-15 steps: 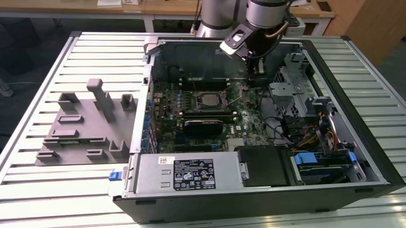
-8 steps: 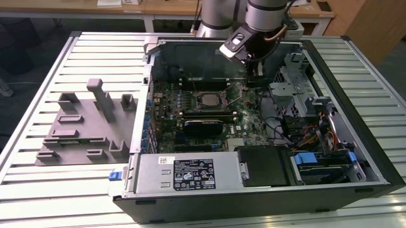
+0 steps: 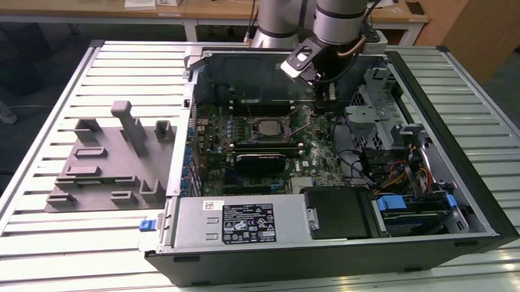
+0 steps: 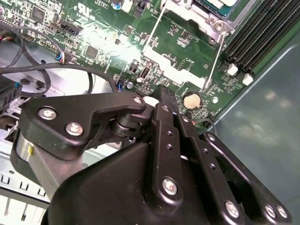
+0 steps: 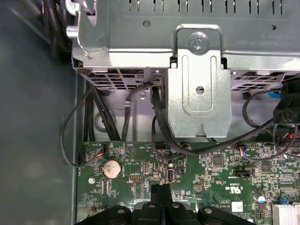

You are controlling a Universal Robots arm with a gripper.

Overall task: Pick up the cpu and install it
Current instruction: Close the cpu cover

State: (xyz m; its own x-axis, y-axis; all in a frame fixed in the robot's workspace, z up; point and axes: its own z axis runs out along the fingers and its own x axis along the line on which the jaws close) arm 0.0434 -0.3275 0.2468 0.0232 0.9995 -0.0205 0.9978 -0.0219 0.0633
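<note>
Silver cpu (image 3: 267, 127) lies in motherboard (image 3: 213, 125) socket, seemingly placed. Tool (image 5: 161, 192) pinched closed, empty, low over board at the exterior view's right. Latching likely not yet done; needs fine aim.

Exterior overhead; wrist views close over motherboard (image 5: 211, 176)

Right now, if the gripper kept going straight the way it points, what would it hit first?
Most likely the green circuit board, close beside the round silver coin battery. The gripper points down at the board there. How much gap remains is hard to judge.
</note>
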